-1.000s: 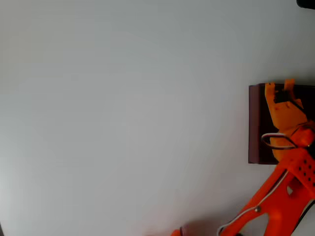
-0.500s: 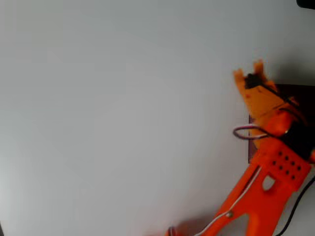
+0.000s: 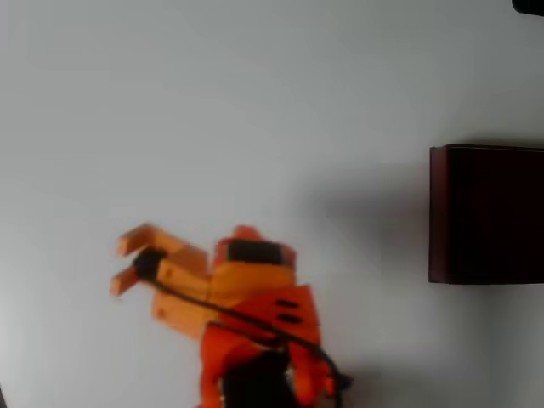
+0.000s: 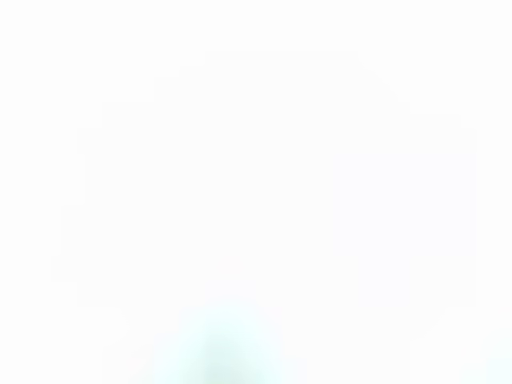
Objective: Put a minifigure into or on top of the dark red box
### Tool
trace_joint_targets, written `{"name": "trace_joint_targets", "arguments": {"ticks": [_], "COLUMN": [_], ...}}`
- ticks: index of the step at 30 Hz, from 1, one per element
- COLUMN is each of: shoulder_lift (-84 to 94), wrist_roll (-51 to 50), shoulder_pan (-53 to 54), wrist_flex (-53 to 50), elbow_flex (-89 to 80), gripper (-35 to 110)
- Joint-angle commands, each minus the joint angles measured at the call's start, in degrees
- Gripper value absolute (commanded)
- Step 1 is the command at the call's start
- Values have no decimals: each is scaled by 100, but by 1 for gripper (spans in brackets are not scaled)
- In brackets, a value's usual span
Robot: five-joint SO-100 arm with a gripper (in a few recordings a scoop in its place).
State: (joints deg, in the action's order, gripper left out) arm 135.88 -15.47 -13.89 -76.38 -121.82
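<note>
Your white table (image 3: 212, 102) is bare and evenly lit; the wrist view is washed out white. Dark red box (image 3: 484, 212) sits at the overhead view's right edge, top too dark to tell if a minifig lies there. Arm is low-left, well apart from the box, gripper (image 3: 126, 262) spread, nothing between the fingers. Fits pre-pick or post-drop; check the box before moving.

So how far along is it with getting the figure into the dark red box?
Done: cannot confirm; the dark red box at the right edge of the overhead view looks dark inside, with no figure discernible. In hand: nothing visible; the gripper sits open over bare white table, far left of the box. The wrist view is washed out. Left: checking the box's contents.
</note>
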Motion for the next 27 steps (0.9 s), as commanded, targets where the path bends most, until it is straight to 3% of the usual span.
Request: {"name": "trace_joint_targets", "arguments": {"ticks": [1, 7, 14, 27], "shoulder_lift": [536, 1011, 281, 316], "wrist_roll": [536, 1055, 1187, 1547], "shoulder_pan": [-1283, -2663, -3568, -3806], "wrist_flex": [-79, -18, 580, 1503], "elbow_flex": [-501, -1661, -2285, -3103], "gripper": [0, 0, 0, 0]}}
